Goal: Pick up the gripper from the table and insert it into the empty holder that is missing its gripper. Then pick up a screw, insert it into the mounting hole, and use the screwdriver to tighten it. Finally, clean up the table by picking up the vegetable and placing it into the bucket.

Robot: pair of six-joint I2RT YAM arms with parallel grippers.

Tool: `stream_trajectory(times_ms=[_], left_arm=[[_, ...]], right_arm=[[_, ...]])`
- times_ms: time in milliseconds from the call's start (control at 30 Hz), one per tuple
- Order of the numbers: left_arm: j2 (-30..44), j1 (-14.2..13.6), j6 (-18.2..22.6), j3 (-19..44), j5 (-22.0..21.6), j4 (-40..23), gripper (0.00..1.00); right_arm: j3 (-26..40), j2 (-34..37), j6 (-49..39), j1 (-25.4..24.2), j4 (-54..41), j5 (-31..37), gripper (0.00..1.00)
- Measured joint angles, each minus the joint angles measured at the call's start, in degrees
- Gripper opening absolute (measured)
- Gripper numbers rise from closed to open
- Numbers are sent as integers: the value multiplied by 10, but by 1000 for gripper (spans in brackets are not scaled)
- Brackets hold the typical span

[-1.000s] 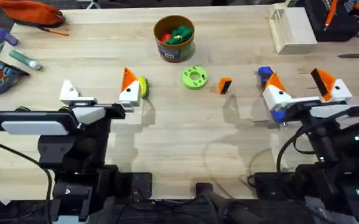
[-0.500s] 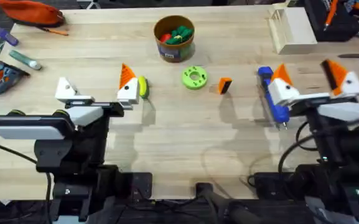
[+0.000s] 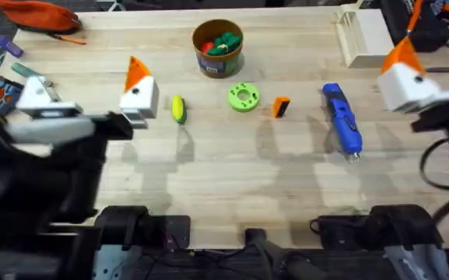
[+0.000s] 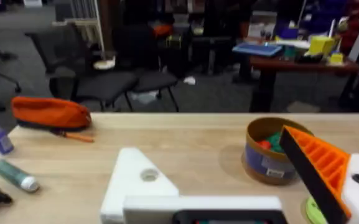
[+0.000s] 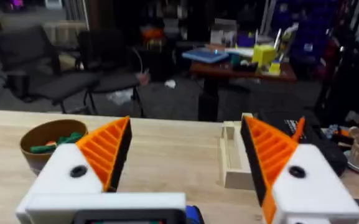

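Both arms hang above the worktop, jaws wide apart and empty. The left gripper has one bare white holder. The loose orange gripper lies between the green disc and the screwdriver. The vegetable sits beside the left gripper, the bucket farther back. The right gripper carries both pads.

Office-like robotics lab, wooden workbench, black office chairs, cluttered desk behind
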Motion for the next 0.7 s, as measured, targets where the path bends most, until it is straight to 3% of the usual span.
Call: stream_trajectory(times_ms=[467, 700], left_arm=[[405, 0, 0, 344, -4, -298, 985], [545, 0, 0, 434, -3, -386, 985]], right_arm=[[377, 425, 0, 0, -372, 0, 992], [470, 561, 0, 0, -499, 0, 994]])
